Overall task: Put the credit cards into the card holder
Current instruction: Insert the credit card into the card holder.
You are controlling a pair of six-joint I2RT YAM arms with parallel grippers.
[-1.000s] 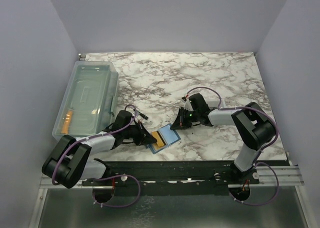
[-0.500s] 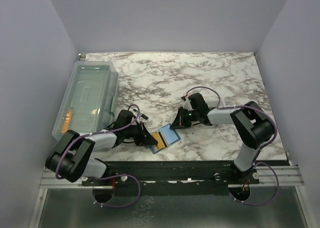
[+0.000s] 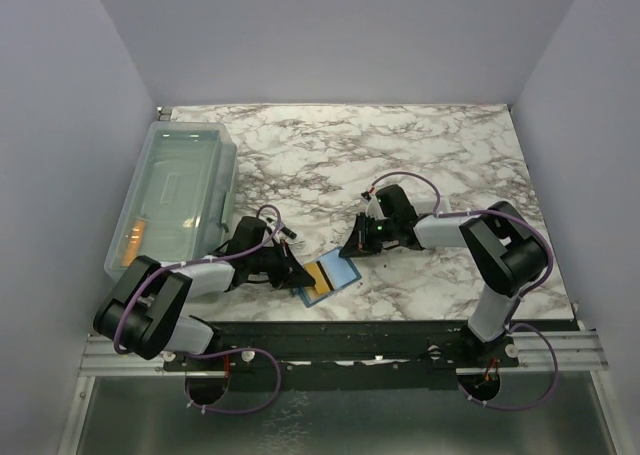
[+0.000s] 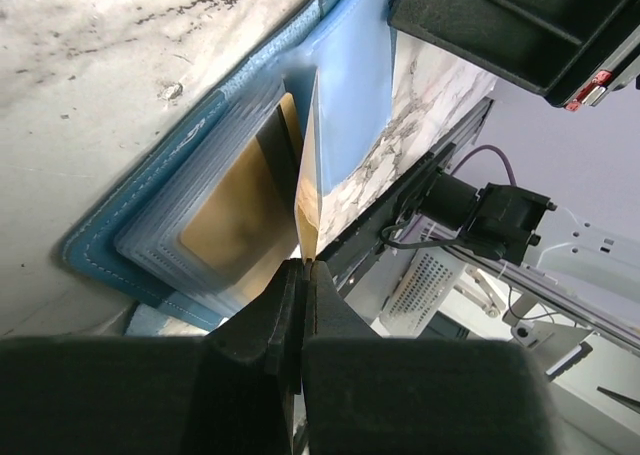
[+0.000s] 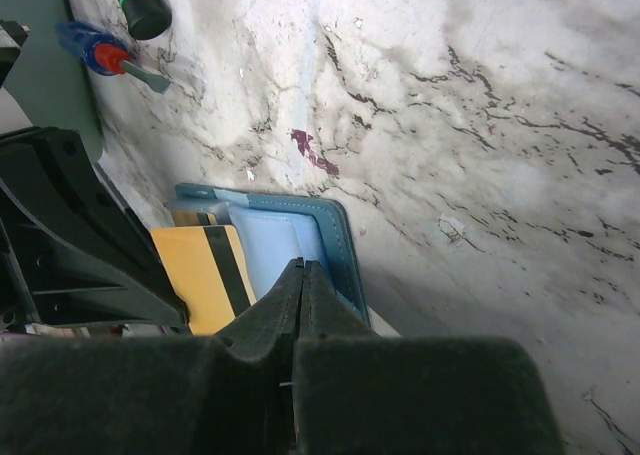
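Pinching thin golden-orange plastic card (image 5: 195, 275) edge-on in left claw (image 4: 302, 267); far end visible over open teal-blue folding wallet (image 5: 338, 237) just ahead. Pressed together at right claw (image 5: 300, 270), atop wallet's edge; grip unclear.

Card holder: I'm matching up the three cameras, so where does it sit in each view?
Top external: card holder lies open, low and just left of centre.
Left wrist: it spans the middle left and centre.
Right wrist: it sits left of centre, in the lower half.
Shared landmark: the orange card at the holder.
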